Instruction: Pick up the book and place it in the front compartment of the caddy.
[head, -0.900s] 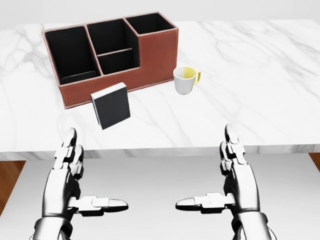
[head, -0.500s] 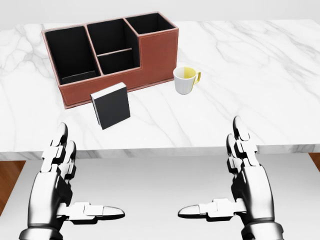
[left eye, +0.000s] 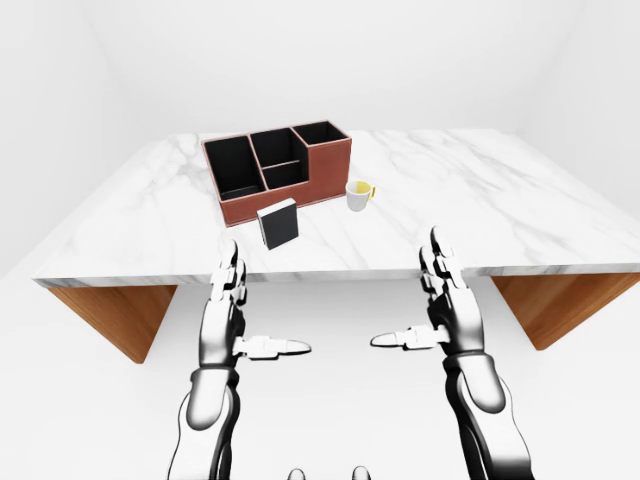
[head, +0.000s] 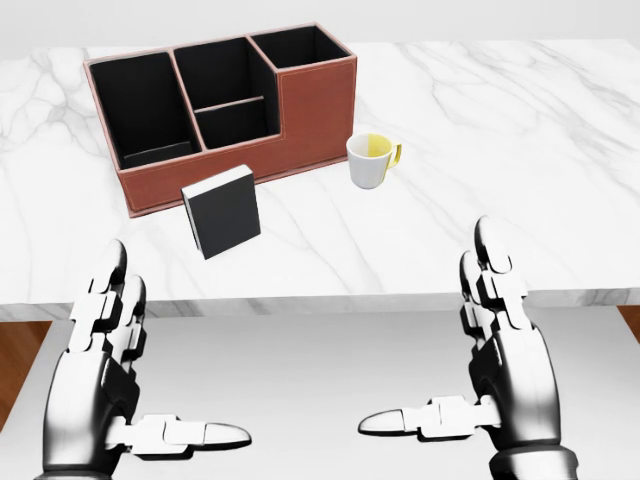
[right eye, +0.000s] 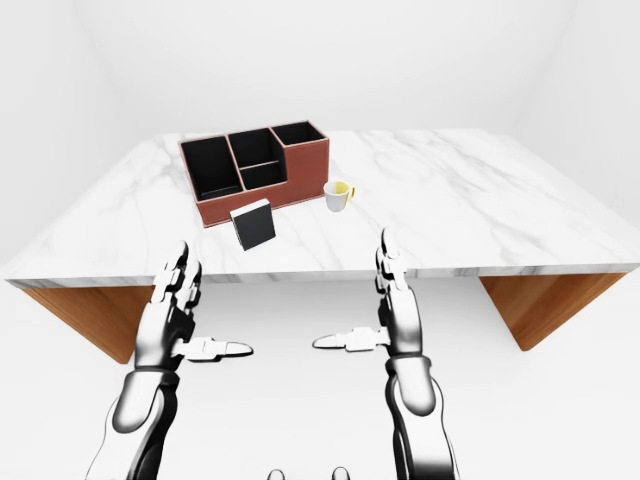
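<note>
A black book (head: 222, 212) with a white page edge stands upright on the marble table (head: 500, 120), just below the caddy in the head view. The brown leather caddy (head: 225, 110) has several black compartments. My left hand (head: 125, 385) hovers open at the lower left, below the table's near edge, with its thumb pointing right. Opposite it, my right hand (head: 465, 385) is open at the lower right, thumb pointing left. Both hands are empty and well short of the book.
A white mug (head: 371, 160) with a yellow inside and handle stands to the right of the caddy. The table has wooden supports (left eye: 120, 315) at both ends. White floor and walls surround the table.
Both hands have spread outward and risen a little in the head view. Book, caddy and mug have not moved.
</note>
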